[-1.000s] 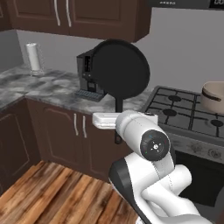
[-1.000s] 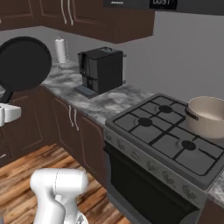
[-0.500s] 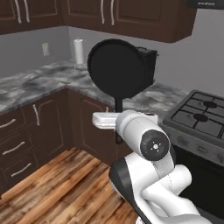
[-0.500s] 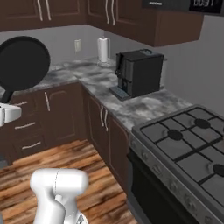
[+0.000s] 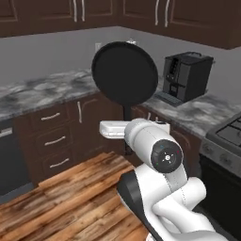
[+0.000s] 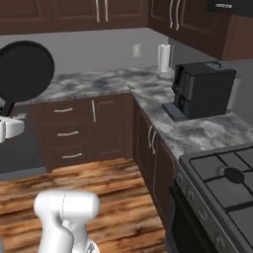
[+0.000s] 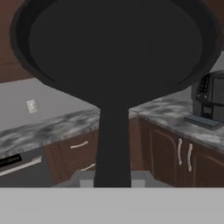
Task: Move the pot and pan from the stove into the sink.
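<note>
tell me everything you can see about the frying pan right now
The pan is a flat, shallow, round, matte-black frying pan with a low rim and a straight black handle. It is held up in the air, standing on edge, with its handle pointing down into the tool, which is shut on the handle. Nothing else touches it. It hangs over the wood floor, in front of the corner cabinets.

There is 1 pan [image 5: 124, 73], black and round, 1 coffee machine [image 6: 201, 89], 1 paper towel roll [image 6: 164, 58] and 1 wall outlet [image 6: 136, 50]. 1 stove [image 6: 222, 182] shows at the right edge, with 1 burner [image 6: 232, 174] in plain sight. In the right base view, 3 drawer handles [image 6: 68, 133] sit stacked under the marble counter [image 6: 99, 84], 1 per drawer.
</note>
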